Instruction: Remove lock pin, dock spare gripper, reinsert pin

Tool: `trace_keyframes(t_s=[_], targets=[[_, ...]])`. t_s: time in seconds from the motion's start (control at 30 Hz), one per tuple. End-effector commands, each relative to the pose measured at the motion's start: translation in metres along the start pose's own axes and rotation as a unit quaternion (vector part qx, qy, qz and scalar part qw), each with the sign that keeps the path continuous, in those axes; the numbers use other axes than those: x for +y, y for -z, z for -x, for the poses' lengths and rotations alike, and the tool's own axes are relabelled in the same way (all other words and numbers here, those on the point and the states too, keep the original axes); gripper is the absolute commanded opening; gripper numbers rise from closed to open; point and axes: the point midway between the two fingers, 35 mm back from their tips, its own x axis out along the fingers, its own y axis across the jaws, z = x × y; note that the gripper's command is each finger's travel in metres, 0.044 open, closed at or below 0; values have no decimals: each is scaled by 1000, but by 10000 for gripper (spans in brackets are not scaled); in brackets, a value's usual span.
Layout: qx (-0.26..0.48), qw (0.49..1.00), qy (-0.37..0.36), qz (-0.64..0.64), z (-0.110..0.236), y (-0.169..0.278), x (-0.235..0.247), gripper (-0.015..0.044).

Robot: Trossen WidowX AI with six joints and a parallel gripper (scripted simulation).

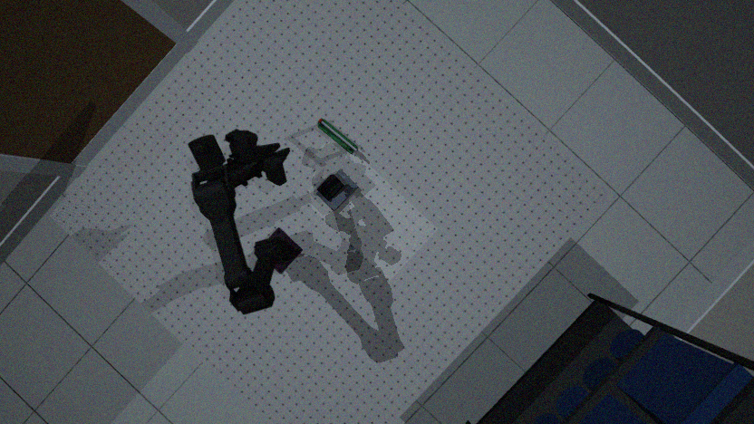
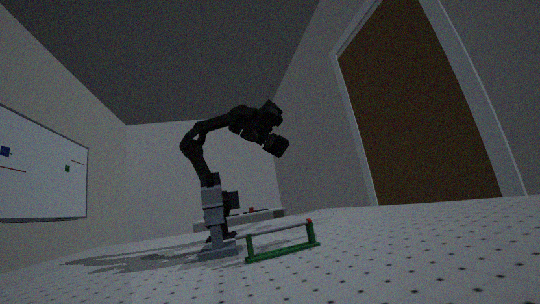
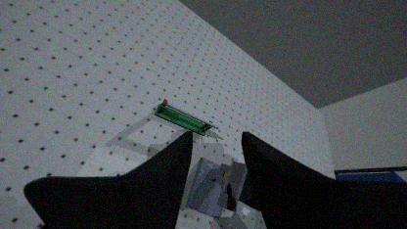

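Observation:
My gripper (image 3: 216, 136) is partly open and empty, with a gap between its two black fingers. The arm is raised and bent to one side, well above the perforated surface. A thin grey rod with a red end (image 1: 320, 121) (image 2: 279, 228) (image 3: 164, 102) lies across a green U-shaped frame (image 1: 335, 139) (image 2: 283, 251) (image 3: 181, 122). The rod's plain end reaches beyond one post, towards the grey mount (image 1: 343, 199) (image 2: 211, 196) (image 3: 203, 191). A black block (image 1: 330, 185) tops the mount in the top view. I cannot tell whether the rod passes through a socket.
The arm's base (image 1: 282, 250) stands near the mount. Dark furniture with blue parts (image 1: 680, 369) is at the lower right of the top view. A low shelf (image 2: 241, 217) carrying a small red object (image 2: 250, 210) is in the background of the exterior view. The arm casts broad shadows.

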Motion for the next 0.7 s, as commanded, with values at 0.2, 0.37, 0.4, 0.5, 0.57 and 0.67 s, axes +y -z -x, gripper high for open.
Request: trace_keyframes(t_s=[0.2, 0.37, 0.4, 0.5, 0.57, 0.67], targets=[[172, 911, -118, 356, -98, -31, -3, 180], [202, 856, -186, 439, -134, -28, -7, 180], [206, 844, -201, 454, -142, -27, -8, 180], [213, 805, -249, 494, -165, -21, -12, 180], [214, 779, -282, 518, -178, -14, -16, 180], [214, 773, -289, 522, -180, -12, -17, 180]])
